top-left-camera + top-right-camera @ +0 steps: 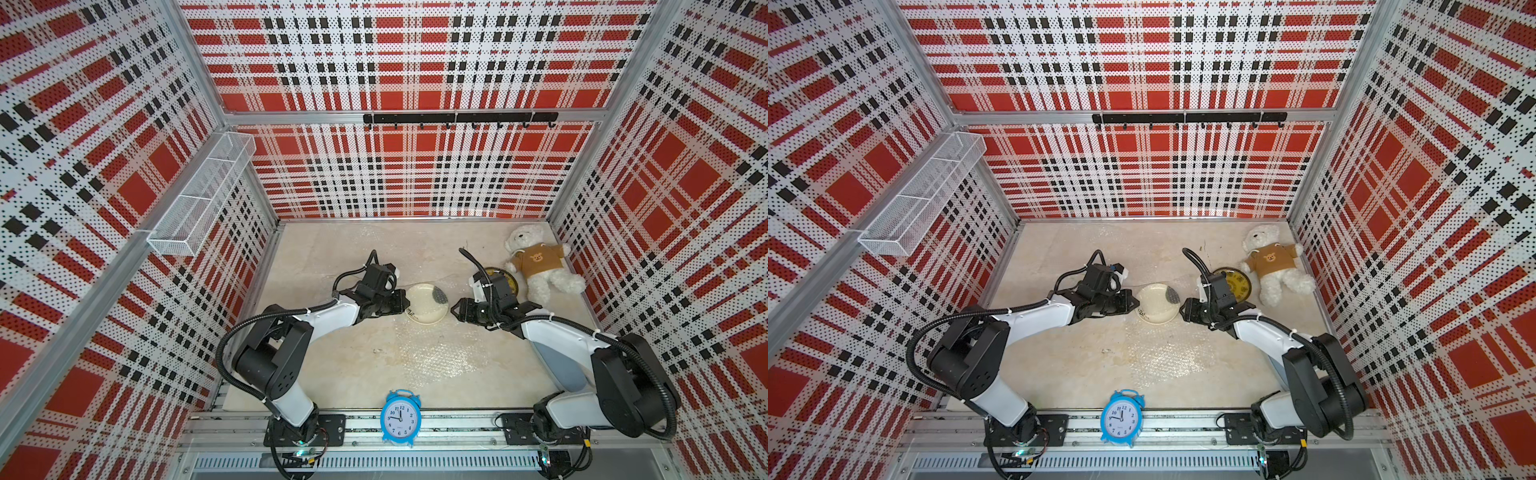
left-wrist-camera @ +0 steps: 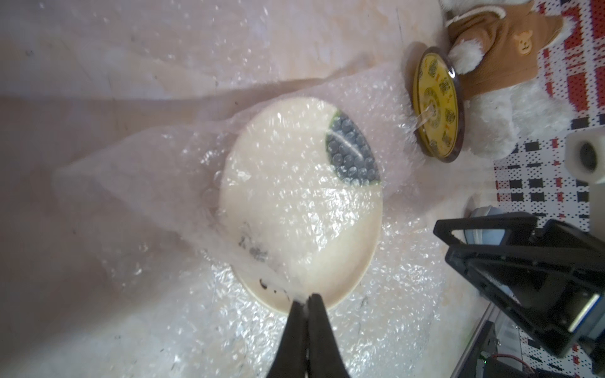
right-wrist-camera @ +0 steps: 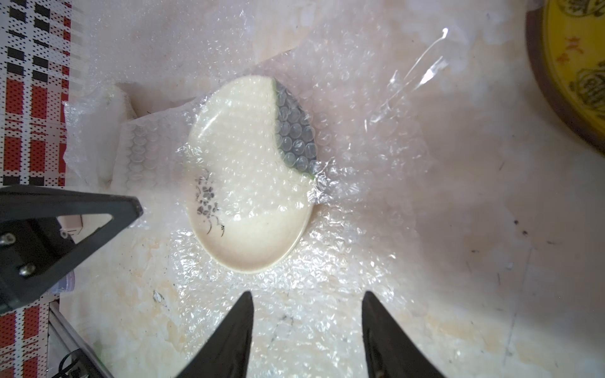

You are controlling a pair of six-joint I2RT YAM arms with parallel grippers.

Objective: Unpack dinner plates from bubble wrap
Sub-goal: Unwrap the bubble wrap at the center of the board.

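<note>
While the left gripper has its fingers pressed together, pinching a fold of the bubble wrap at the rim of a cream plate, the right gripper stands with its fingers spread and nothing between them. It hangs over wrap that lies flat on the table, just beside that plate.

In both top views the cream plate sits in the middle of the frame, between the two grippers. Clear wrap drapes over most of it; a grey leaf mark and a small dark sprig show through, and part of the rim is bare. More wrap spreads over the table below the plate in a top view.

A yellow plate with a dark rim lies unwrapped to the right of centre, partly behind the right arm and touching a teddy bear. A blue alarm clock stands at the bottom centre.
</note>
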